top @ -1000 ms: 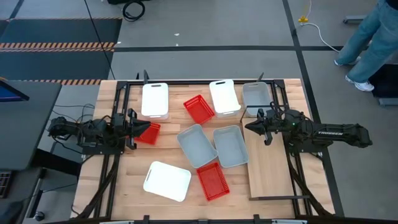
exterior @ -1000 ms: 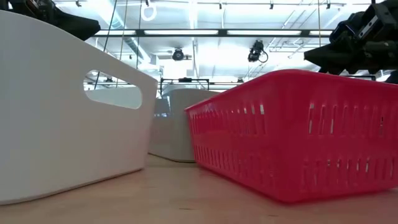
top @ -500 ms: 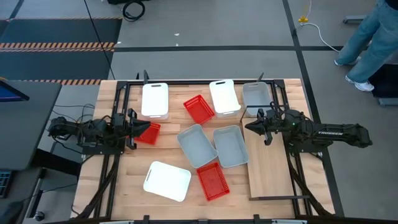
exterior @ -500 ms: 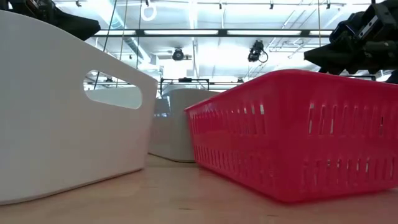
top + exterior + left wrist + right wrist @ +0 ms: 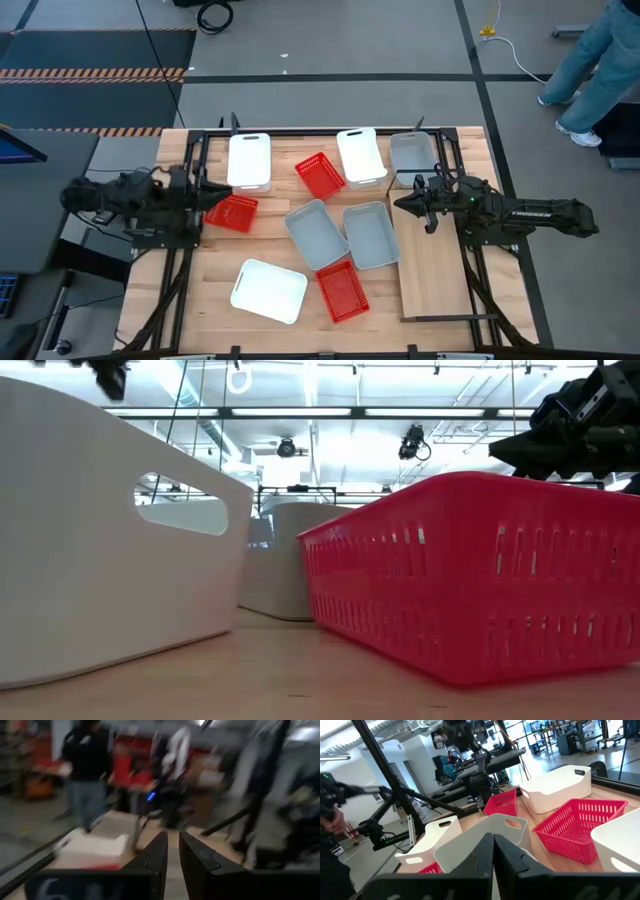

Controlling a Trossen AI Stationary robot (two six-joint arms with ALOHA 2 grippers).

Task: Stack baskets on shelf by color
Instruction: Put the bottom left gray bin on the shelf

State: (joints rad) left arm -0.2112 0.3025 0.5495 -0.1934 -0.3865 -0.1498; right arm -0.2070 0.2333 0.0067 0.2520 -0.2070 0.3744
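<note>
Left tool (image 5: 205,193) (nearly closed) beside red basket (image 5: 232,213).

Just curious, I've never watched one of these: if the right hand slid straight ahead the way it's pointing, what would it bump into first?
Probably the light grey plastic basket directly ahead of the right hand, in the middle of the table; its height above that rim is hard to judge, so it might pass over.

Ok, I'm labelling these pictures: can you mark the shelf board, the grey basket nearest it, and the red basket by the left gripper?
shelf (image 5: 435,285), high view, bare middle of the pale board.
grey basket (image 5: 370,236), high view, its inside floor.
red basket (image 5: 233,213), high view, its mesh floor.
</note>
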